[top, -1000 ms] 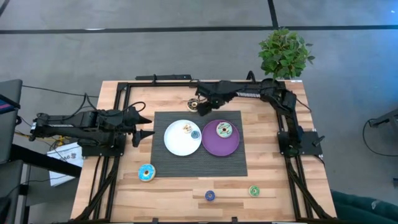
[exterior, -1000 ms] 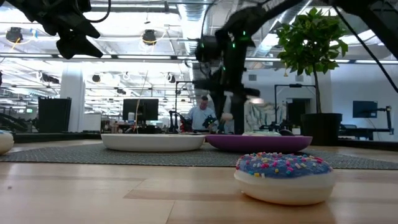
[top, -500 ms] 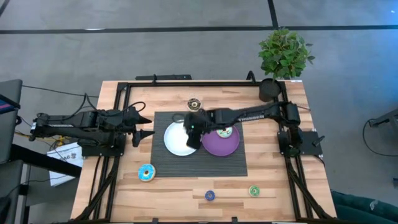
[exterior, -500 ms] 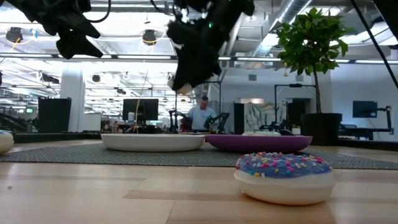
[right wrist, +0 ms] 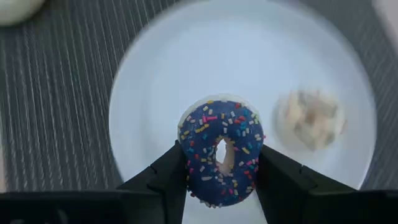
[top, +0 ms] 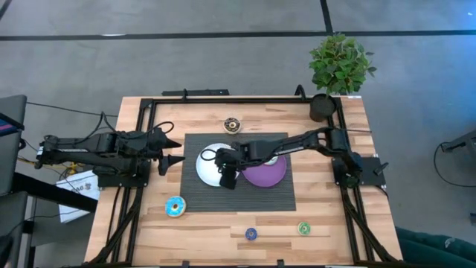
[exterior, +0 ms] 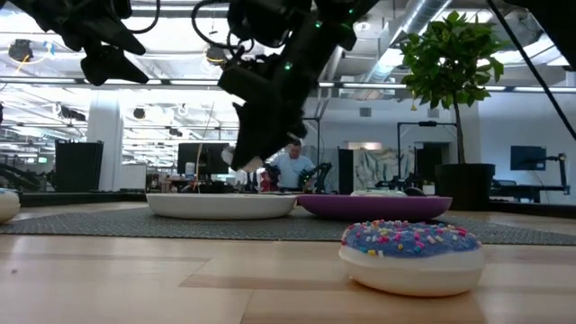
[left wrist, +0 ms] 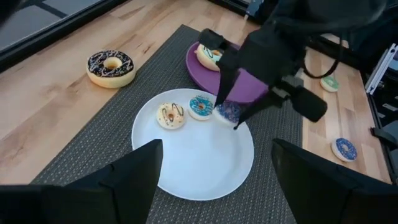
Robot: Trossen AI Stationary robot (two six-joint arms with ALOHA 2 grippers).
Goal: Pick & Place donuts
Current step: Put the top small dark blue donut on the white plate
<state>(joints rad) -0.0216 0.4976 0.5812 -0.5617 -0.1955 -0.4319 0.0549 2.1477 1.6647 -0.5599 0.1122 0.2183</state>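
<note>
Two arms in high view: right end effector over white plate, left end effector spread, idle beside the mat. Right wrist view: fingers pinching dark-blue sprinkled donut above plate, tan donut nearby.

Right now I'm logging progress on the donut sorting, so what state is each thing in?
Right gripper: shut on the dark blue donut, above the white plate.
Left gripper: open, waiting at the mat's left edge.
White plate: holds two donuts.
Purple plate: holds one donut.
Brown donut: loose on the table.
Light blue donut: loose on the table.
</note>
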